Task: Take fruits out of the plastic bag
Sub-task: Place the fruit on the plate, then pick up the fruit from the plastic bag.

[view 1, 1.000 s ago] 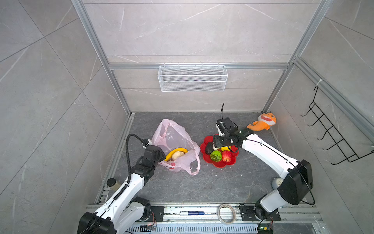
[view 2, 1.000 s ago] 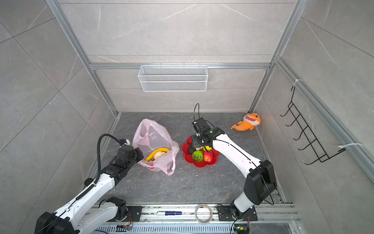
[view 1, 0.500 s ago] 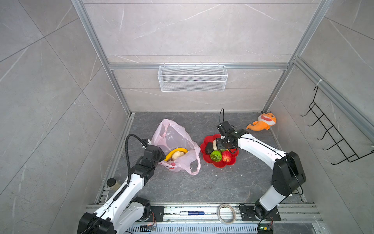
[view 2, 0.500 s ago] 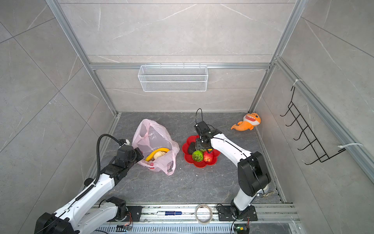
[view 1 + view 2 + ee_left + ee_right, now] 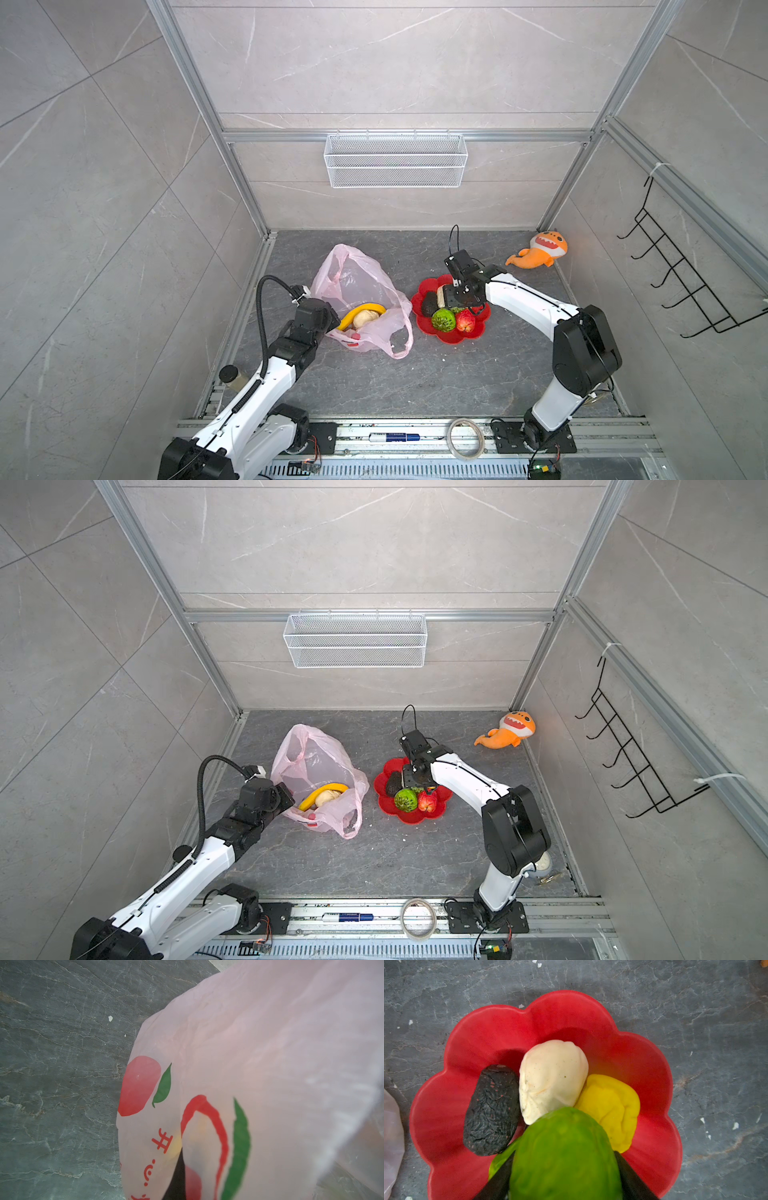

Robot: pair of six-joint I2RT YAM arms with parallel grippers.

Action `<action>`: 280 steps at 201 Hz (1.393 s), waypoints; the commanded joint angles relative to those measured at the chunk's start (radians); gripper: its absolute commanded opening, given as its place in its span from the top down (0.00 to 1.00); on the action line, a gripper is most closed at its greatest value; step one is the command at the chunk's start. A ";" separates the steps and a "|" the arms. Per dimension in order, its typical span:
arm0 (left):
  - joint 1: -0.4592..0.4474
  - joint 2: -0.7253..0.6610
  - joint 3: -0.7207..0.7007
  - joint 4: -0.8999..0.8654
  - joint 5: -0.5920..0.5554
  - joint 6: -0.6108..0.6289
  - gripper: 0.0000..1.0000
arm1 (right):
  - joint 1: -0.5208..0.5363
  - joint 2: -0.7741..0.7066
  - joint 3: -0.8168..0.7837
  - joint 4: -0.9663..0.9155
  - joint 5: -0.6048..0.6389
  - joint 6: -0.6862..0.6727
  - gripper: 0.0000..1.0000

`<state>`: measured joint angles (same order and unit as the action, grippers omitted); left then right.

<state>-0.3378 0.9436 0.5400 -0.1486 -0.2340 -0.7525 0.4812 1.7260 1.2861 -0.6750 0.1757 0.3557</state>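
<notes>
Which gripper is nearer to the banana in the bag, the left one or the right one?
Left. The left gripper grips the bag at its rim, right beside the banana. The right gripper is farther off, above the red plate, holding a green fruit.

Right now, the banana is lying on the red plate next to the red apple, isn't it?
Not quite. The banana lies inside the pink plastic bag, not on the red plate; both top views show it there. The red apple does sit on that plate.

plastic bag (image 5: 353,278): thin, translucent | plate (image 5: 483,1028): glossy | floor (image 5: 374,382): matt stone
</notes>
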 commanded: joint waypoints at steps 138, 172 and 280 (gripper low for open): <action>0.003 0.026 0.112 -0.062 0.022 0.014 0.90 | -0.005 -0.092 0.021 -0.075 0.034 0.008 0.17; 0.003 0.043 0.168 -0.158 0.047 0.019 0.75 | -0.004 -0.173 0.075 -0.113 0.000 -0.018 0.16; 0.003 0.166 0.340 -0.427 0.203 0.046 0.37 | 0.246 -0.177 0.376 -0.143 -0.081 -0.059 0.19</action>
<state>-0.3378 1.0950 0.8330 -0.4973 -0.0769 -0.7280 0.6594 1.5066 1.5677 -0.8154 0.1368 0.3195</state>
